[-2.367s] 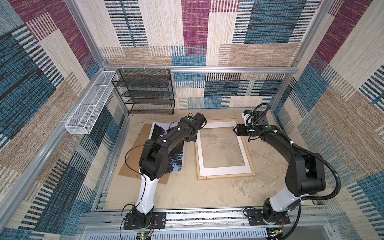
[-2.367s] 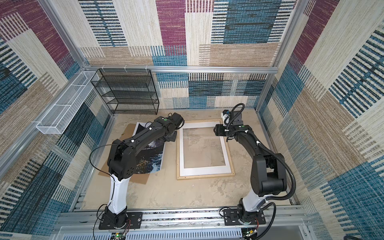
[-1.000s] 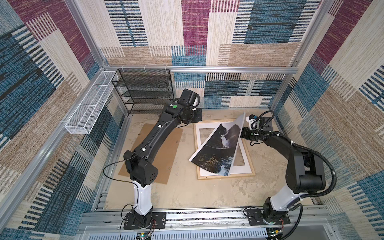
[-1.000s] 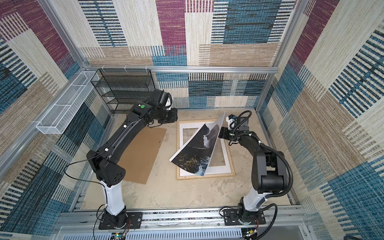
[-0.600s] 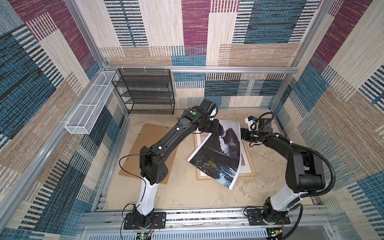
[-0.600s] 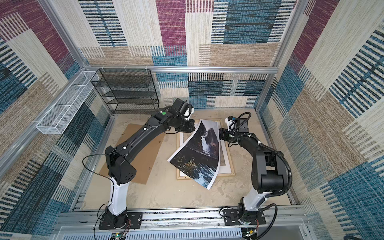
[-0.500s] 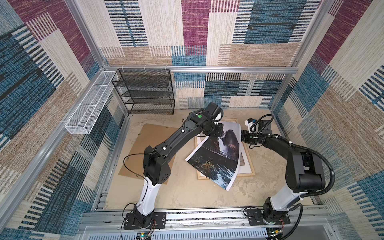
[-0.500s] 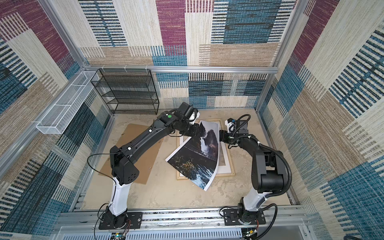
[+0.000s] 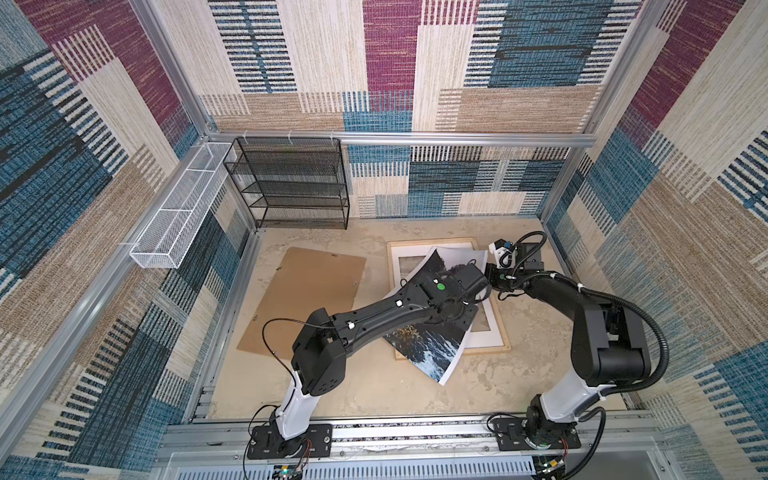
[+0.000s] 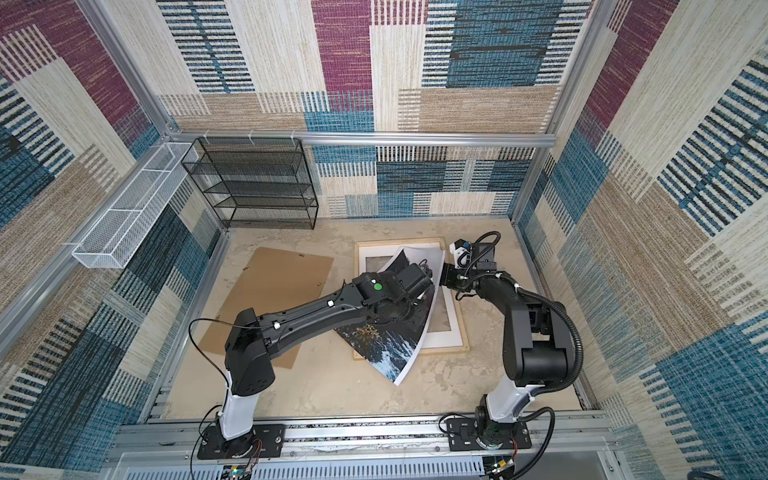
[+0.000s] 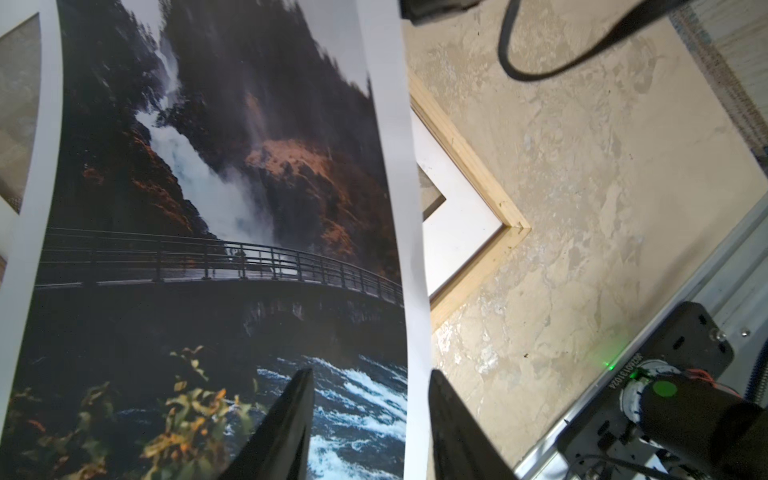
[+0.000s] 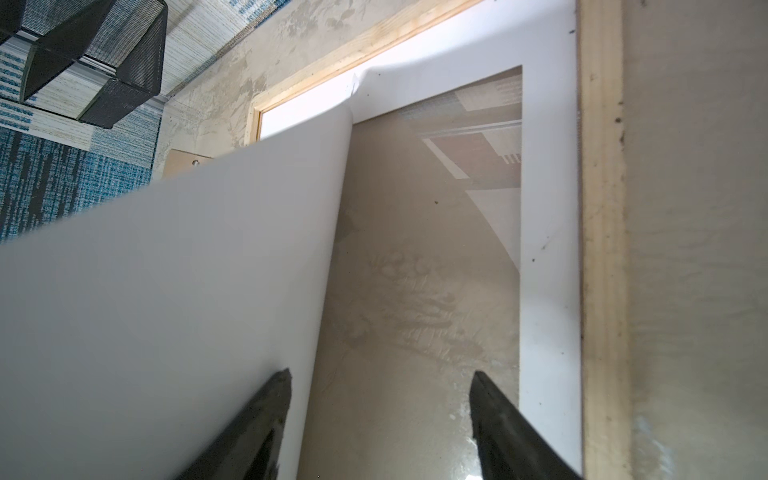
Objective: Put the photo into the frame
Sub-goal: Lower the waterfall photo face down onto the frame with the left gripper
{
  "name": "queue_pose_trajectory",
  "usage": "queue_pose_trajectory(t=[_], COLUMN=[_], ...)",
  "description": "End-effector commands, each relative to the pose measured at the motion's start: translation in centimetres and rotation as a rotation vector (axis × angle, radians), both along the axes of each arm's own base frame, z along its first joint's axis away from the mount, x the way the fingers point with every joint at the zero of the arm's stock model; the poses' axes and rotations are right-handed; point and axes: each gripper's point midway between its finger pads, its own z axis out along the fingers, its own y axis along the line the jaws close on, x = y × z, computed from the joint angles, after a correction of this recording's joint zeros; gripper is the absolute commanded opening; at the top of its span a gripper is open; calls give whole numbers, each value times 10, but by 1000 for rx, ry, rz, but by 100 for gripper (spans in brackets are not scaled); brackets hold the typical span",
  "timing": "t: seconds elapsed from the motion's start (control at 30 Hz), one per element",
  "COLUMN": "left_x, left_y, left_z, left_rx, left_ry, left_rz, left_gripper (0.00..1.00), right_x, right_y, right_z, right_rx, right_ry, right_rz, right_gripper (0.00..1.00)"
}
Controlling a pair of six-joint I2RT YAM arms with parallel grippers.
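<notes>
The photo (image 9: 432, 349) lies curled and askew across the pale wood frame (image 9: 482, 352), with its near corner past the frame's front rail in both top views. Its waterfall and bridge fill the left wrist view, where the photo (image 11: 208, 208) has its white edge running between the parted fingers of my left gripper (image 11: 371, 370); that gripper is open. My right gripper (image 12: 381, 372) is open too, low over the frame's glass, with the photo's white back (image 12: 166, 291) beside one finger. In a top view the right gripper (image 9: 492, 277) nearly meets the left wrist.
A white mat (image 9: 486, 336) sits inside the frame. A brown backing board (image 9: 307, 299) lies on the floor to the left. A black mesh rack (image 9: 295, 183) stands at the back left, and a white wire basket (image 9: 178, 216) hangs on the left wall.
My left arm has swung right over the frame and its jaws have parted. The photo has gone from lying on the brown board to sagging across the frame. The right arm has hardly moved.
</notes>
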Motion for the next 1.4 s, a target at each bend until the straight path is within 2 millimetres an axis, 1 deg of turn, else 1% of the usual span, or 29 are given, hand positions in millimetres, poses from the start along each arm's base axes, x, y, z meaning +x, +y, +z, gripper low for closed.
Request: queue_pose_trajectory(t=[0.0,0.1,0.27,0.33,0.47,0.57,0.7,0.73,0.83,0.97,1.03,1.13,1.2,1.23,1.33,1.37], left_x=[4,1,1,3,12,16,22,22,24,26,28,30,30,31,32,33], left_y=[-13,-20,-25,-27,-26,-31,-32,-31,-28,-25,-23,-20,-18,-17,-16,-15], left_z=[4,-6,-17,-25,-38,-49,-55,-55,-56,-52,-48,-37,-25,-19,7,19], left_rx=[-16,30,73,87,125,144,158,162,172,176,179,180,183,181,168,160], left_ry=[-84,-128,-172,-175,-212,-218,-236,-242,-256,-271,-284,-301,-305,-304,-304,-308], left_rz=[20,9,12,28,79,79,98,102,117,128,135,134,128,122,89,76], left_gripper=[52,54,55,55,56,56,50,47,31,14,9,4,0,0,0,0], right_x=[6,6,5,6,6,6,5,5,4,5,5,7,10,11,14,14], right_y=[2,1,1,1,1,1,1,0,-1,-1,-1,-3,-5,-7,-18,-24], right_z=[10,11,11,10,10,11,9,9,7,7,7,9,12,13,20,24], right_rx=[12,12,6,6,5,7,4,2,-4,-5,-10,-19,-28,-33,-38,-39], right_ry=[-43,-46,-45,-43,-45,-45,-42,-43,-39,-42,-43,-50,-61,-65,-81,-90], right_rz=[3,3,3,2,4,4,3,3,0,-1,-4,-10,-17,-23,-55,-72], right_gripper=[70,69,69,69,70,69,69,70,69,69,69,69,69,69,69,69])
